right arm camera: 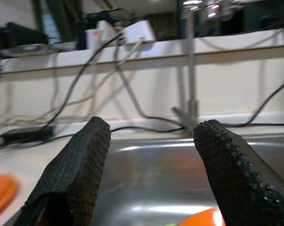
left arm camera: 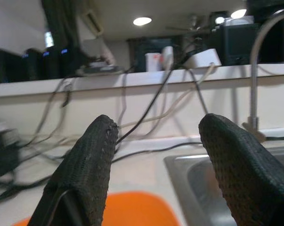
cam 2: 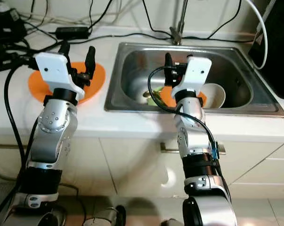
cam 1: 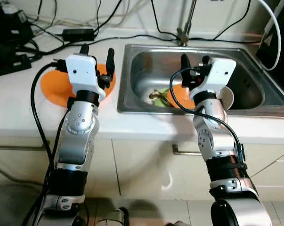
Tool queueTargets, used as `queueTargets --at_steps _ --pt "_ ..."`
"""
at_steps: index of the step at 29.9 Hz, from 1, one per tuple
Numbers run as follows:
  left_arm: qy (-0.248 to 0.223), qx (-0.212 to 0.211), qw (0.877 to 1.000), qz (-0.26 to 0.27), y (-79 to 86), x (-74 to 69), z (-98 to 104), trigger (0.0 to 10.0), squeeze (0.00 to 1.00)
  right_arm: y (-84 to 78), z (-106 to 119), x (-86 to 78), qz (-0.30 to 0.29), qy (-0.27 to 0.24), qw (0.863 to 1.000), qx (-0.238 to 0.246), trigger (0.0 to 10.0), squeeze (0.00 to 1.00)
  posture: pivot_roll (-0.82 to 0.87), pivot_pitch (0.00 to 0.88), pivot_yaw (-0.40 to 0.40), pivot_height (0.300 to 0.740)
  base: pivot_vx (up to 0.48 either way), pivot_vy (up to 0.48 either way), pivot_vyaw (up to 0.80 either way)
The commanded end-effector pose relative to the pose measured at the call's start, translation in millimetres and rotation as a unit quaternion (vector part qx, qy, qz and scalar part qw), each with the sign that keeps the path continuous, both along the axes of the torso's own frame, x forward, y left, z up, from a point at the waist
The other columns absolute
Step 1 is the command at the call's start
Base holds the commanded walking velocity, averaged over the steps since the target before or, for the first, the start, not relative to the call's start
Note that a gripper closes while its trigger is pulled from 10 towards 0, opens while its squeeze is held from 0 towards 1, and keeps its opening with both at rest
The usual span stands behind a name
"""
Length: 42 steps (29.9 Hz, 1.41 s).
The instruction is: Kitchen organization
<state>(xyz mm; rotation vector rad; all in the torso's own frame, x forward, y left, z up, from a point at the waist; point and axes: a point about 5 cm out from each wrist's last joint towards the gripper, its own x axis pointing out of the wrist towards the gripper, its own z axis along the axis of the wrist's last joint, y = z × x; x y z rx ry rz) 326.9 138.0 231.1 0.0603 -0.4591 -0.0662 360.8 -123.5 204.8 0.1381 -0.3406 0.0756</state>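
Left gripper (cam 1: 97,51): fingers apart, empty, raised over the orange plate (cam 1: 57,87) on the white counter (cam 1: 19,113), just left of the sink (cam 1: 132,101).
Right gripper (cam 1: 195,60): fingers apart, empty, raised over the sink basin.
Sink contents: second orange plate (cam 2: 166,97), white bowl (cam 2: 216,94) to its right, green scraps (cam 2: 154,98) near the drain.
Tap (cam 1: 185,28): behind the sink.
Black cables (cam 1: 47,28): along the counter's back edge.

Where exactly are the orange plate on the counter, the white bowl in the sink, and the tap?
orange plate (cam 2: 95,77): right eye view, its bare right edge.
white bowl (cam 2: 215,95): right eye view, its inner wall.
tap (cam 1: 187,23): left eye view, its upright pipe.
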Motion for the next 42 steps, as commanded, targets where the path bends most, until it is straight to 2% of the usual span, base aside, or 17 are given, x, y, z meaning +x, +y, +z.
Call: queueTargets --at_steps 1,4,16,31,37,42 --pt "-0.004 0.001 1.0 -0.005 -1.1 -0.1 5.6 10.0 0.0 -0.6 -0.9 0.0 0.0 0.004 1.0 0.005 10.0 0.0 0.13 0.111 -0.01 0.74 0.0 0.0 0.0" --pt "0.002 -0.009 1.0 -0.002 0.1 -0.2 6.4 10.0 0.0 -1.1 -4.1 0.3 0.001 0.012 1.0 0.007 10.0 0.0 0.13 0.11 -0.011 0.74 0.0 0.0 0.0" --pt "0.019 0.004 1.0 0.003 1.1 1.1 -0.8 10.0 0.0 0.3 -7.3 1.0 0.006 0.019 1.0 0.0 10.0 0.0 0.13 0.103 -0.012 0.74 0.0 0.0 0.0" --pt "0.022 0.0 1.0 0.009 4.4 1.6 -0.5 10.0 0.0 5.7 -7.1 0.5 0.017 0.018 1.0 -0.005 10.0 0.0 0.13 0.094 -0.011 0.74 0.0 0.0 0.0" --pt "0.023 -0.004 1.0 0.016 7.2 2.4 0.1 10.0 0.0 7.1 -4.9 0.5 0.018 0.011 1.0 -0.022 10.0 0.0 0.13 0.094 -0.012 0.74 0.0 0.0 0.0" --pt "0.027 -0.006 0.999 0.022 8.9 3.0 -1.1 10.0 0.0 9.6 -7.0 -1.2 0.02 0.012 0.999 -0.034 10.0 0.0 0.13 0.1 -0.011 0.74 0.0 0.0 0.8"
